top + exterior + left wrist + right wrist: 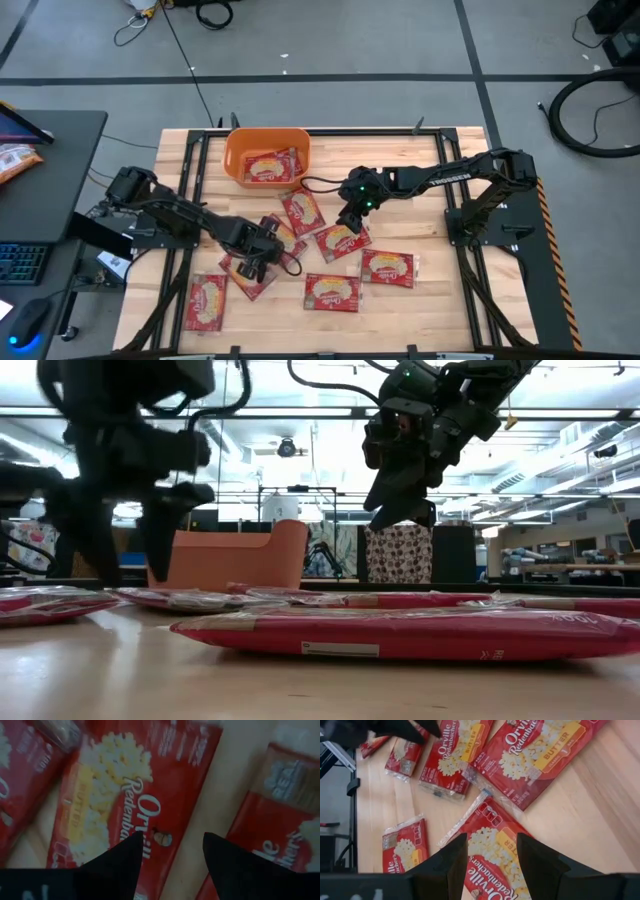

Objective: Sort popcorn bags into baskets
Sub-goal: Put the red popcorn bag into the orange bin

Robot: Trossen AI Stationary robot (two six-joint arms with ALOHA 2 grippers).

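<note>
**A:** Where are the popcorn bags (335, 291) and the basket (266, 146)?

**B:** The orange basket is seen at the far edge of the desk (450, 300), near the middle. One or two red bags are already laid inside it. The other bags are spread flat over the middle and the near part of the desk.

**A:** What is seen of the two hands?

**B:** The left hand (262, 250) is held low over a bag near the near-left part of the desk. Its fingers (120, 865) are spread, and nothing is pinched. The right hand (352, 222) is held up over the middle of the desk, above another bag (495, 852). Its fingers are spread too, and nothing is carried.

**A:** How should this step be done well?

**B:** It looks like a bag is about to be picked up by the left hand. The bag is flat and thin, so one edge should be pinched, not the middle. The fingers should be brought down on both sides of that edge and pressed together gently. Only one bag should be caught, because some bags lie touching. The plastic looks slippery, so the bag should be lifted slowly.

**A:** What words can be read?

**B:** "Orville Redenbacher's" is printed in pale letters on the red bags. "BUTTER" is printed on a yellow band beside the popcorn picture.
</note>
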